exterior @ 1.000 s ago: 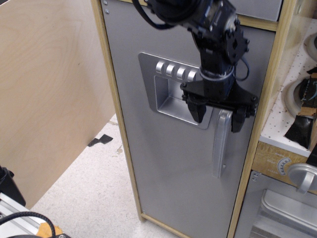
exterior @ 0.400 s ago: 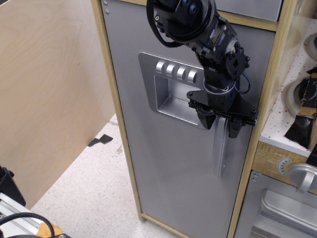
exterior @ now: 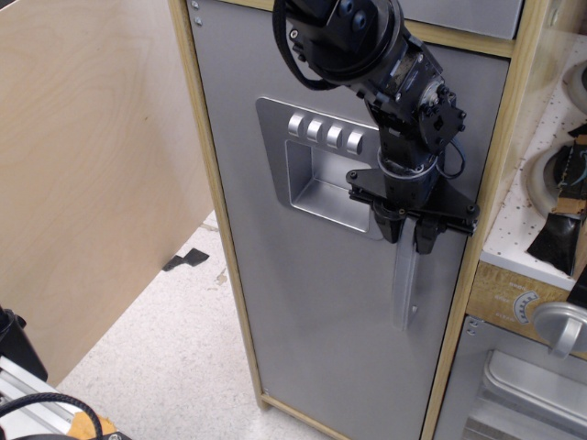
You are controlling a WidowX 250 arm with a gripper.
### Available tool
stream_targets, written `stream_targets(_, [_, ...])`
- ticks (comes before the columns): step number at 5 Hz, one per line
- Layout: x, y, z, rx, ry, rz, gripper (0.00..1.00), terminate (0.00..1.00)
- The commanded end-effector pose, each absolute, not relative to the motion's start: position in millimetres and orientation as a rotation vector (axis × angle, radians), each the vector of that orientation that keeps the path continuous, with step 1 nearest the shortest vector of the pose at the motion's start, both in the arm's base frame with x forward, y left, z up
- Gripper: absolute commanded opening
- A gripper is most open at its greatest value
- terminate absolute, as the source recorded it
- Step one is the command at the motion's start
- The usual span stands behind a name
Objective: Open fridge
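The fridge (exterior: 303, 302) is a tall cabinet with a light wood frame and a matte silver door, which sits flush in the frame. A recessed dispenser panel (exterior: 316, 179) with a row of round buttons is in its upper middle. The vertical silver handle (exterior: 405, 289) runs down the door's right side. My black gripper (exterior: 409, 236) reaches down from above, and its two fingers are closed around the top of the handle.
A plywood panel (exterior: 92, 165) stands to the left over a speckled white floor (exterior: 174, 357). At lower right is a small silver oven door (exterior: 514, 385) with a round knob (exterior: 561, 325). A white pegboard shelf with dark items (exterior: 559, 183) is at right.
The fingers have closed from a wide spread around the handle's top to a tight grip on it. The wrist shifted slightly down. The door has not moved.
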State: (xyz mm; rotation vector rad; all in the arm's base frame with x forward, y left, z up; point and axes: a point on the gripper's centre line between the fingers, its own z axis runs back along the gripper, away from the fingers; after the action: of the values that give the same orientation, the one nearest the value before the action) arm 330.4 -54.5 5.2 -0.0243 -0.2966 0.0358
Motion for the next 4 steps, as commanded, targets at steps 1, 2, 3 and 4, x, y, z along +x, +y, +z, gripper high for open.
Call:
stream_targets(1, [296,-65,29,-0.057,-0.253,0.153,0.0,0.0])
stream_targets(2, [267,-65,37,-0.051,-0.207,0.211,0.0,0.0])
stream_targets(3, [238,-65,50,-0.067,-0.14,0.261,1.0,0.0])
stream_targets(4, [229,-83,50,-0.098,-0.075,0.282,1.0,0.0])
